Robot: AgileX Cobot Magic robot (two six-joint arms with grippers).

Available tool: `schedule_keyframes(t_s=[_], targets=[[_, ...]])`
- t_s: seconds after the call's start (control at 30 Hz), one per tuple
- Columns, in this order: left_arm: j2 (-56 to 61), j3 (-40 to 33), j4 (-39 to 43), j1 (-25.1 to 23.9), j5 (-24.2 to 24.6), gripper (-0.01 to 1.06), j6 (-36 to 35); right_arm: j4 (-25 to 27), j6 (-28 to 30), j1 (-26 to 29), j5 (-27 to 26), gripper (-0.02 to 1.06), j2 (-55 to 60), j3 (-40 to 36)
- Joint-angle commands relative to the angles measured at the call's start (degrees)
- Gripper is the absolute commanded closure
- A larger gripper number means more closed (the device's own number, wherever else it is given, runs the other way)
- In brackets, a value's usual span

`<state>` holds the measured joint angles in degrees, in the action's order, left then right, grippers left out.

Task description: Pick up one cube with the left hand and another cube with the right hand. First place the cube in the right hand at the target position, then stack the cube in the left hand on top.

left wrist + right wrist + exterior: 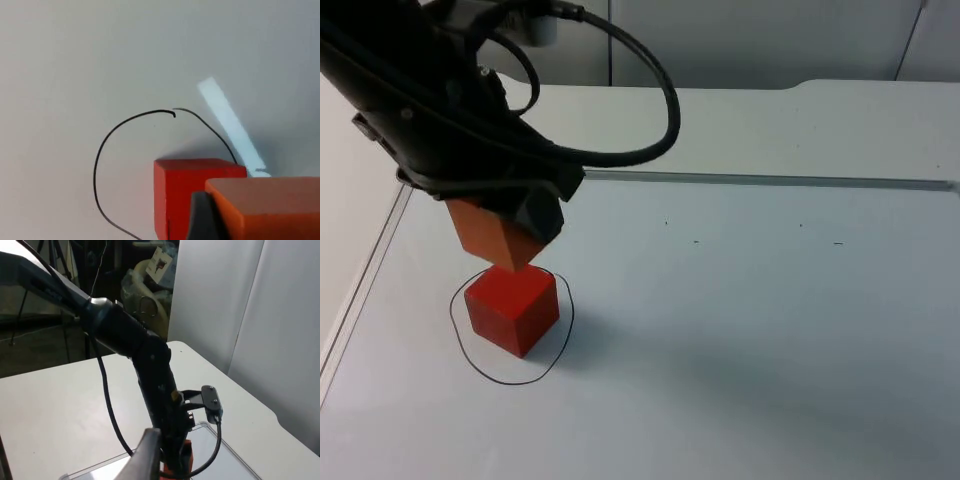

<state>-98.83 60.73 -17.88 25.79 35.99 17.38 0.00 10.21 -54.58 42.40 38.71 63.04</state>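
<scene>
I have the left gripper clamped on the orange cube just above the red cube, already set inside the drawn ring, so only the stacking is left, the right arm waiting.

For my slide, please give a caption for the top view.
Left end effector holds an orange cube just above the red cube inside the drawn circle.

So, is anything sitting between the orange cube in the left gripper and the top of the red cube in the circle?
Nothing visible. The left gripper holds the orange wooden cube tilted just above the red wooden cube, whose top face is bare inside the black drawn circle. Its lowest corner is at, or almost at, that top.
</scene>
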Motion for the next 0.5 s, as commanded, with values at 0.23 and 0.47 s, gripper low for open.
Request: schedule_keyframes(t_s=[0.23, 0.47], targets=[[-1.1, -0.3, -0.9, -0.2, -1.4, 1.05, -2.2, -0.5, 0.4, -0.2, 0.2, 0.17, -0.1, -0.4], [-1.1, -2.8, -0.1, -0.2, -4.6, 1.05, -2.2, -1.2, 0.4, -0.2, -0.7, 0.17, -0.1, -0.4]])
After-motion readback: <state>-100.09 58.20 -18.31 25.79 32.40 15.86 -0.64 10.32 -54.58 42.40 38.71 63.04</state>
